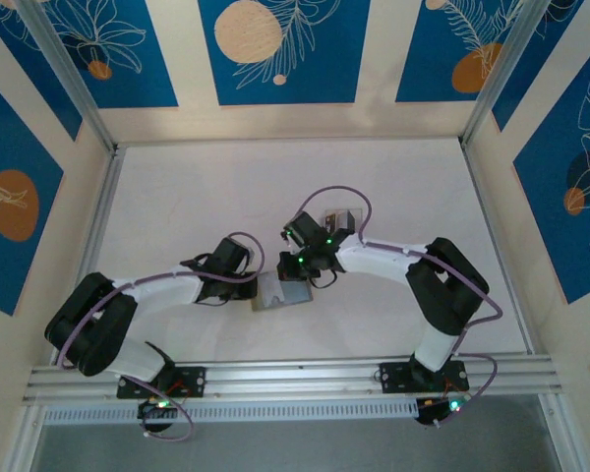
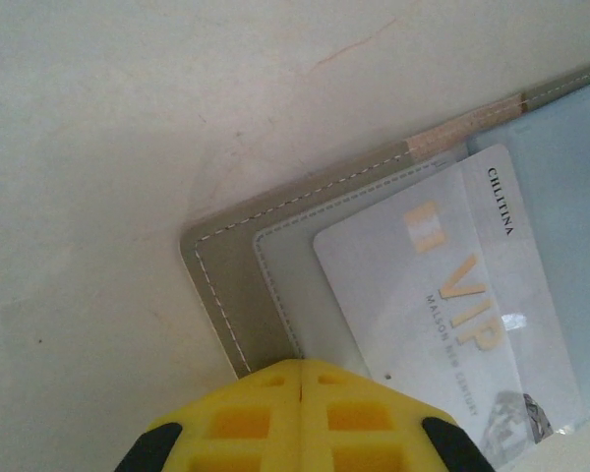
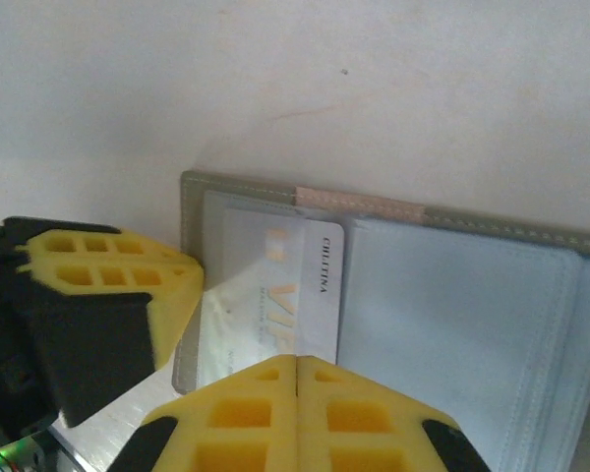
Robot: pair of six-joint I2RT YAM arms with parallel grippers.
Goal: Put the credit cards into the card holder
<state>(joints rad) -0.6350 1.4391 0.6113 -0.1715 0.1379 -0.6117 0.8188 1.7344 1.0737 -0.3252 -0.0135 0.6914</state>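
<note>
The card holder (image 1: 278, 295) lies open on the white table between my two arms, grey outside (image 2: 238, 285) with white stitching and pale bluish inside (image 3: 452, 324). A pale grey-white credit card (image 2: 442, 295) printed "VIP" lies on its left half, partly under a clear pocket (image 3: 265, 285). My left gripper (image 2: 301, 366) is shut, its yellow tips resting at the holder's left edge (image 1: 255, 286). My right gripper (image 3: 297, 362) is shut too, its tips over the near edge of the VIP card (image 1: 301, 272). Further credit cards (image 1: 340, 215) lie behind the right wrist.
The left gripper's yellow fingers (image 3: 108, 275) stand close beside the holder in the right wrist view. A metal rail (image 1: 295, 374) runs along the near table edge. Patterned walls (image 1: 275, 59) enclose the table on three sides.
</note>
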